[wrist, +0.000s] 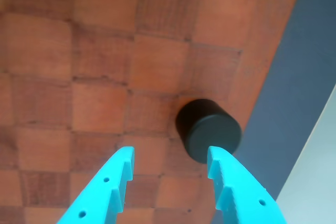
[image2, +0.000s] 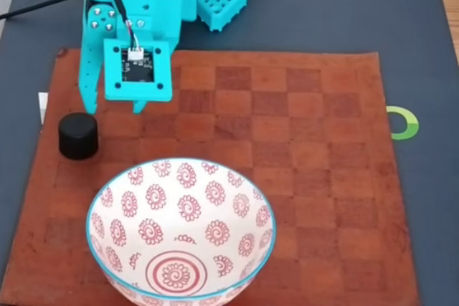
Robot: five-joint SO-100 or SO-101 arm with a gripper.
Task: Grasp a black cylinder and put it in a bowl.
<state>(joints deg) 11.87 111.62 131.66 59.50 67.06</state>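
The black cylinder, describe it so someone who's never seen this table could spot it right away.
In the fixed view, find the brown checkered mat on the dark table, then the big white bowl with red swirls at its near edge. Just beyond the bowl's left side, near the mat's left edge, stands the black cylinder: short, matte, flat-topped, the only all-black thing on the mat.

My workspace is a brown leather-looking checkerboard mat (image2: 308, 177), squares alternating lighter and darker, lying on a dark blue-grey table top (image2: 337, 23). That surface frames the mat on the far side and both sides in the fixed view. A little green-and-white ring mark (image2: 404, 122) sits just off the mat's right edge. Soft, even lighting, no harsh shadows. In the wrist view a pale strip (wrist: 315, 182) runs past the dark surface.
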